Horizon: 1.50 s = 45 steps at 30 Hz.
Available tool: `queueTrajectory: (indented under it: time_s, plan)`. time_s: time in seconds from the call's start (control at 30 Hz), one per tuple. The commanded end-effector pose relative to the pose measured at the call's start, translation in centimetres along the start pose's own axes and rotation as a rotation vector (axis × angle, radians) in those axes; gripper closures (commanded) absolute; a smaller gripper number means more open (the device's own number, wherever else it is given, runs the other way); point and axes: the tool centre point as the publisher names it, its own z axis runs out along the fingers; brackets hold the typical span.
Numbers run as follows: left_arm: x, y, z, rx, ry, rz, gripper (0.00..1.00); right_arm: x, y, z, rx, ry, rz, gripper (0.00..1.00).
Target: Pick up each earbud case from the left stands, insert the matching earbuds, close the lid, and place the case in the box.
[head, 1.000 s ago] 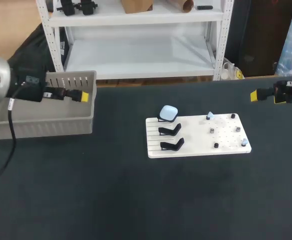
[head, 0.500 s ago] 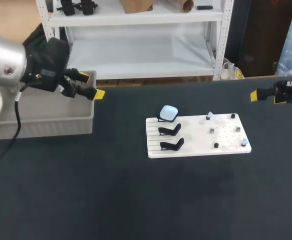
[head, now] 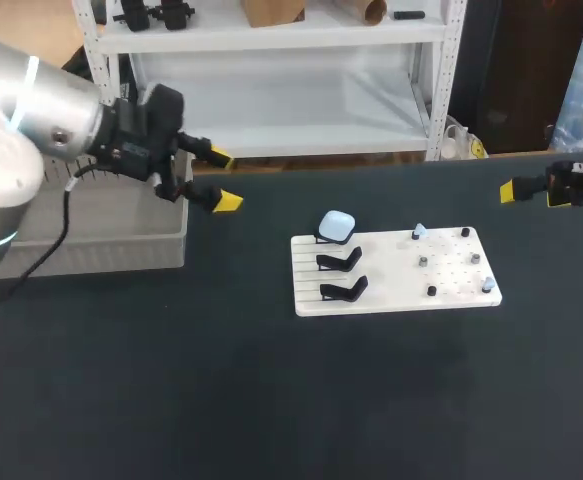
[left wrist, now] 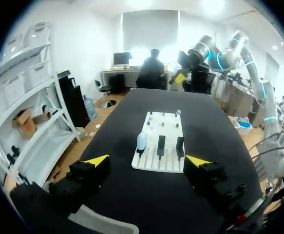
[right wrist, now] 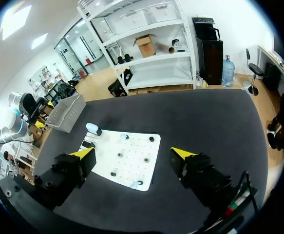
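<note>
A pale blue earbud case (head: 337, 224) sits closed on the farthest of three black stands on the white board (head: 396, 272). The other two stands (head: 339, 261) (head: 344, 291) are bare. Small pale blue earbuds (head: 419, 231) (head: 488, 285) rest on the board's pegged half. My left gripper (head: 221, 180) hangs open just past the grey box (head: 91, 230), left of the board and clear of it. Its wrist view has the case (left wrist: 142, 141) and board (left wrist: 167, 127) well ahead of the open gripper (left wrist: 146, 161). My right gripper (head: 538, 192) stays open and empty beyond the board's right end; from its wrist, gripper (right wrist: 132, 153), case (right wrist: 93, 129).
The grey box (right wrist: 66, 113) stands at the table's far left with its open top up. Several dark pegs (head: 431, 290) stick up from the board's right half. Black tabletop (head: 271, 400) spreads all round the board.
My left gripper has swung right, from above the box's rim to past its right end, toward the board. The right arm has not moved.
</note>
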Motion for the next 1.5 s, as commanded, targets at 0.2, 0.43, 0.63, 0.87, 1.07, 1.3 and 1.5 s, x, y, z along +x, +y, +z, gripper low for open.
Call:
queueTrajectory:
  time_s: [0.2, 0.43, 0.63, 0.87, 1.07, 1.3, 1.5]
  plan:
    - [0.5, 1.6, 5.4, 0.148, 0.0, 0.038, 0.0, 0.0, -0.1, 0.1, -0.005, 0.0, -0.001, 0.0]
    - [0.8, 2.4, 8.5, 0.152, -0.005, 0.061, 0.0, 0.0, -0.1, 0.1, -0.005, 0.0, -0.001, 0.0]
    - [1.0, 3.0, 10.4, 0.134, -0.015, 0.07, 0.0, 0.0, -0.1, 0.1, -0.005, 0.0, -0.001, 0.0]
    - [1.8, 2.5, 12.1, 0.16, -0.014, 0.075, 0.0, 0.0, -0.1, 0.1, -0.005, 0.0, -0.001, 0.0]
    - [2.2, 2.1, 13.0, 0.186, -0.031, 0.066, 0.13, 0.0, -0.1, 0.1, -0.005, 0.0, -0.001, 0.0]
    - [3.2, 1.7, 14.8, 0.215, -0.04, 0.064, 0.17, 0.0, -0.1, 0.1, -0.005, 0.0, -0.001, 0.0]
    - [3.6, 1.9, 15.9, 0.204, -0.055, 0.055, 0.29, 0.0, -0.1, 0.1, -0.005, 0.0, -0.001, 0.0]
